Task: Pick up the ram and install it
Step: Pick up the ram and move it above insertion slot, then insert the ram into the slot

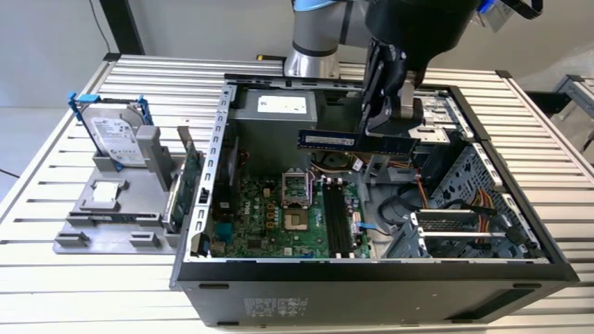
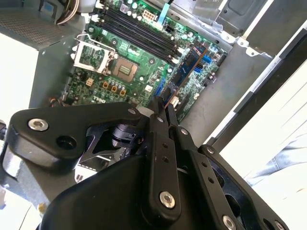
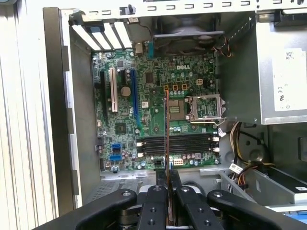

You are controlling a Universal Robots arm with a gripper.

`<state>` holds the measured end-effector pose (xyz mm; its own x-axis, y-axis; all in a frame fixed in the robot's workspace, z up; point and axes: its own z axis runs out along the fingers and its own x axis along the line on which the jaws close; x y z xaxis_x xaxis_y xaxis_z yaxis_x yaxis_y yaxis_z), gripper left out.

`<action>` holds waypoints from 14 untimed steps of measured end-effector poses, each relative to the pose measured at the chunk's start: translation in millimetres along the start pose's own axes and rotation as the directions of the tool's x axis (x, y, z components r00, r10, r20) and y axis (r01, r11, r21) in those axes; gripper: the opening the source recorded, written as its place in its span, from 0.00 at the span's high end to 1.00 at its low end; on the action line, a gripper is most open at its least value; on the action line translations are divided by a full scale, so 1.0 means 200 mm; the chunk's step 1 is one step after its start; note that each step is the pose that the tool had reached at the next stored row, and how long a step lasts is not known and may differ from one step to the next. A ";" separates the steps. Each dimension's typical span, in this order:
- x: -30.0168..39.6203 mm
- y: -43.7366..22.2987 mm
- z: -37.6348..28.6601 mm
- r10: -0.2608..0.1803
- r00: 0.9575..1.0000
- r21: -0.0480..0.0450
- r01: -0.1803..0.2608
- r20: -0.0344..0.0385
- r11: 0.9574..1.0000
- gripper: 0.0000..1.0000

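Note:
The ram [image 1: 355, 141] is a long blue stick held level in the air over the open computer case [image 1: 199, 209], above the motherboard [image 1: 278, 216]. My gripper [image 1: 390, 138] is shut on the middle of the ram. In the first wrist view the ram shows edge-on as a thin line [image 3: 167, 139] [image 2: 187, 72] running out from between the black fingers [image 3: 157, 201] [image 2: 158, 124]. The dark memory slots [image 1: 337, 223] [image 3: 177, 143] [image 2: 136, 31] lie below on the board, and the ram hangs apart from them.
A silver hard drive in a blue frame [image 1: 116, 136] stands on a grey holder [image 1: 111, 209] at the exterior view's left, with a green card [image 1: 190, 177] beside the case wall. Inside the case are the power supply [image 1: 278, 104], CPU socket [image 1: 295, 188], cables and a drive cage [image 1: 474, 202].

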<state>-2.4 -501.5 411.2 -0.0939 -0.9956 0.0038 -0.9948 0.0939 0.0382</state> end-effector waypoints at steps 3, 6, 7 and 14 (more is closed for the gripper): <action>-0.001 -0.009 -0.001 0.000 1.000 0.000 0.000 0.000 1.000 1.00; -0.001 -0.014 -0.001 0.001 1.000 0.000 -0.001 0.000 1.000 1.00; -0.002 -0.017 -0.001 0.001 1.000 0.000 -0.001 0.000 1.000 1.00; -0.005 -0.048 -0.002 0.001 1.000 0.000 -0.001 0.000 1.000 1.00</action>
<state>7.2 -501.5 411.3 -0.0946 -0.9955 0.0039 -0.9948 0.0947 0.0382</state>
